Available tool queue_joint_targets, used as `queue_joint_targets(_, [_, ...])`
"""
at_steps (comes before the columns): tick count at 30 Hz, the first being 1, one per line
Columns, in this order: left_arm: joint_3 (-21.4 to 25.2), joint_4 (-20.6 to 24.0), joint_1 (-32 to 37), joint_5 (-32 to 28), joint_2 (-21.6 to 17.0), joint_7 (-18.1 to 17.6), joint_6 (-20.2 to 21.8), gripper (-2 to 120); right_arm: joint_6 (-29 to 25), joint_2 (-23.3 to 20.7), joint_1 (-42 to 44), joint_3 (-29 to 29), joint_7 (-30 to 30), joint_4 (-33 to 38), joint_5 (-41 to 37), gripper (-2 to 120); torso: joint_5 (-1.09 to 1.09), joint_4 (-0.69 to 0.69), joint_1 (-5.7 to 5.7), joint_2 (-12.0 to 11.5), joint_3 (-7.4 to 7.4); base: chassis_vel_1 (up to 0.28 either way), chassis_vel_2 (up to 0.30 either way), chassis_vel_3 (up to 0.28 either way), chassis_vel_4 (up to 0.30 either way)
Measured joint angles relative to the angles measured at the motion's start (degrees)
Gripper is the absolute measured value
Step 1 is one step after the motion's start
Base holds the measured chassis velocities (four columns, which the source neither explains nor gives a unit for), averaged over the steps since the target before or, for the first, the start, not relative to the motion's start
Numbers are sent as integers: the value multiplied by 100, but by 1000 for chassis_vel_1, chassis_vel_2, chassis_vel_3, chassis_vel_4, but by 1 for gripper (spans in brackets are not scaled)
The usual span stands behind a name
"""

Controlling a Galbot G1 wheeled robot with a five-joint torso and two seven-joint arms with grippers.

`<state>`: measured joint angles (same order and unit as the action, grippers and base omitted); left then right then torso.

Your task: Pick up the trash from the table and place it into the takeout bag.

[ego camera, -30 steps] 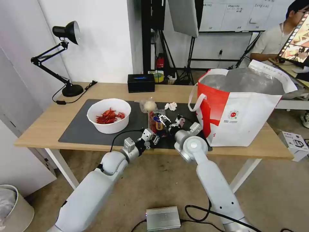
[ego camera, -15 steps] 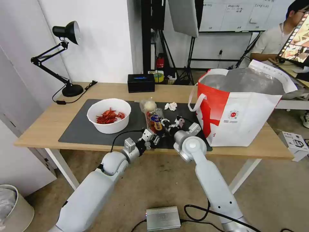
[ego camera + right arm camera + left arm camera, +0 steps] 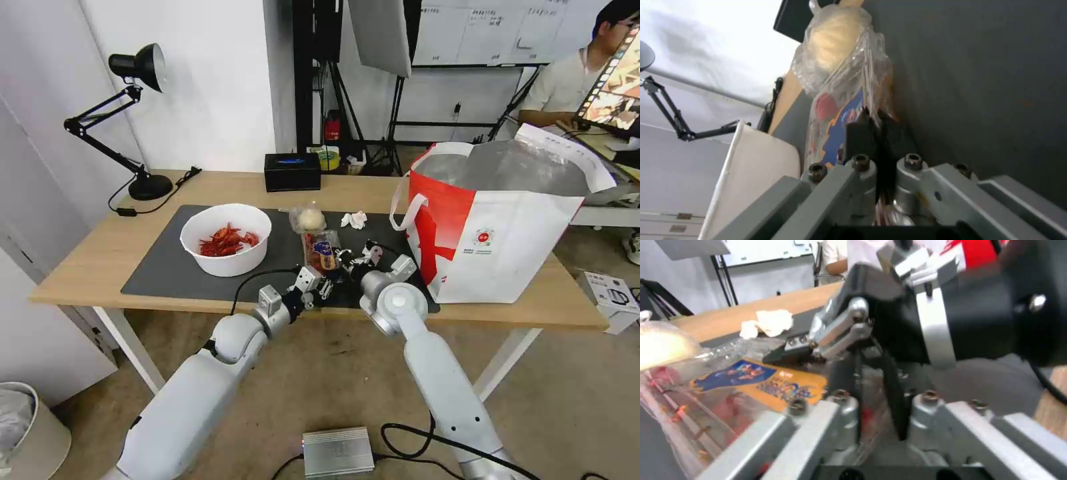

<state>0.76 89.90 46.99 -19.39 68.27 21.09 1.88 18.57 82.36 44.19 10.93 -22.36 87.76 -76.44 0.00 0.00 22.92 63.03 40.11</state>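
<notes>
Nearest, at the front edge of the dark mat: left end effector point(image 3: 325, 288), fingers point(image 3: 893, 400) drawn close together with a thin gap, near end of the clear clamshell tray point(image 3: 321, 247) apparently between them; firm hold not confirmed. Just beside it, right end effector point(image 3: 347, 260), fingers point(image 3: 858, 136) closed on the clear plastic at the tray's edge by the printed label. Tray resting on the mat, not lifted.

Further along the mat: white bowl point(image 3: 227, 248) of red shells to the left, well apart from both arms, untouched. Behind the tray and touching it, clear bag with pale bun point(image 3: 309, 217). Near that, crumpled tissue point(image 3: 355, 219), lying alone.

To the right on the bench point(image 3: 100, 257): takeout bag point(image 3: 497, 227), upright, mouth open, foil lining showing; contents not visible from the head camera. Black tissue box point(image 3: 292, 171) at the far edge, not part of the job.

Assessment: early stage. All four trash items on the bench, none seen bagged. Tray pickup in hand; bun bag, tissue and bowl outstanding.
</notes>
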Motion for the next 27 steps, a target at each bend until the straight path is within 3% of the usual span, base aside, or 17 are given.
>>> queue_joint_targets(20, [372,629,409,-261,-336,-22,88,97,-32,-12,87,32,4,54,110,0,-1,0,0,0,-1,0,0,0,0])
queue_joint_targets(27, [531,745,614,-262,-462,-22,79,100,-36,-52,148,50,15,115,119,0,0,1,0,0,-1,0,0,0,0])
